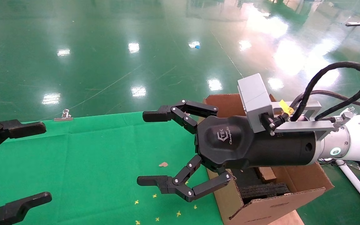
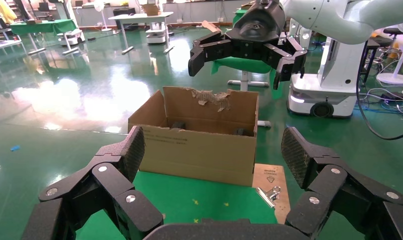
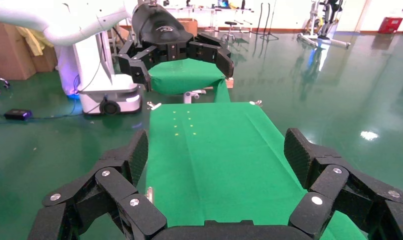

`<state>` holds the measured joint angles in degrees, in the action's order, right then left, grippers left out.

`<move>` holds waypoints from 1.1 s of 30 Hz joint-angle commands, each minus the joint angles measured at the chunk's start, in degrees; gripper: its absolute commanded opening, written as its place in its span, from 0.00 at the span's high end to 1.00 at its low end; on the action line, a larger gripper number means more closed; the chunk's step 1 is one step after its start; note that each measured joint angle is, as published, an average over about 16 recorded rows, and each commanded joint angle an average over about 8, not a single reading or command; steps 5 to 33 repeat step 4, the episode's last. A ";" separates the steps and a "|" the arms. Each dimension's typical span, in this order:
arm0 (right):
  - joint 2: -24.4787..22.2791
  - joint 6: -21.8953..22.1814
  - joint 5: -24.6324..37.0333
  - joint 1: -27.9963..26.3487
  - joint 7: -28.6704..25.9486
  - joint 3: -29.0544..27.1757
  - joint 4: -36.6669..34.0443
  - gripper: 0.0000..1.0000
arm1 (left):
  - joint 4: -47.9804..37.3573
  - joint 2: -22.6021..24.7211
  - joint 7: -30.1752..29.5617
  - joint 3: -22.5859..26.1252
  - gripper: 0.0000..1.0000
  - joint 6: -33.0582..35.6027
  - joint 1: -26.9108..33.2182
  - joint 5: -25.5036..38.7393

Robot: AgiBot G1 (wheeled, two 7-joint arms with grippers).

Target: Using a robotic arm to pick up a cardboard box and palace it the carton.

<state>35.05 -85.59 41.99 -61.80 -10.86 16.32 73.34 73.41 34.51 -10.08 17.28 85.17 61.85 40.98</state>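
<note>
The robotic arm [image 1: 352, 142] reaches in from the right above a green-covered surface [image 1: 98, 162], its right end effector [image 1: 150, 149] spread wide with nothing between the fingers, hanging just beside the near-left corner of the carton [image 1: 295, 184]. The carton stands at the right edge of the surface, top open, a ragged torn flap [image 2: 212, 96] showing on its far wall in the left wrist view and black foam blocks [image 1: 262, 189] lying inside. At the left edge of the head view the left end effector [image 1: 31, 162] is also held apart and empty, well away from the carton and facing it across the cloth. The cardboard box named in the task cannot be found on the surface in any of the 3 views; a narrow brown piece inside the carton beside the foam may be it, but the wrist of the right arm covers too much of that spot to tell. Small yellow specks [image 1: 156, 206] and a brown scrap [image 1: 163, 164] dot the cloth, and a metal clip [image 1: 63, 116] holds its far edge. On this evidence, either the placing is already done and the arm is clear of the carton, or the pick has yet to begin with the box out of sight; the pictures do not settle which.
</note>
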 commanded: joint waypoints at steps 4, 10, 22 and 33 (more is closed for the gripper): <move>0.00 0.00 0.00 0.00 0.00 0.00 0.00 0.00 | 0.00 0.00 0.00 0.00 0.00 0.00 0.00 0.00; 0.00 0.00 0.00 0.00 0.00 0.00 0.00 0.00 | 0.00 0.00 0.00 0.00 0.00 0.00 0.00 0.00; 0.00 0.00 0.00 0.00 0.00 0.00 0.00 0.00 | 0.00 0.00 0.00 0.00 0.00 0.00 0.00 0.00; 0.00 0.00 0.00 0.00 0.00 0.00 0.00 0.00 | 0.00 0.00 0.00 0.00 0.00 0.00 0.00 0.00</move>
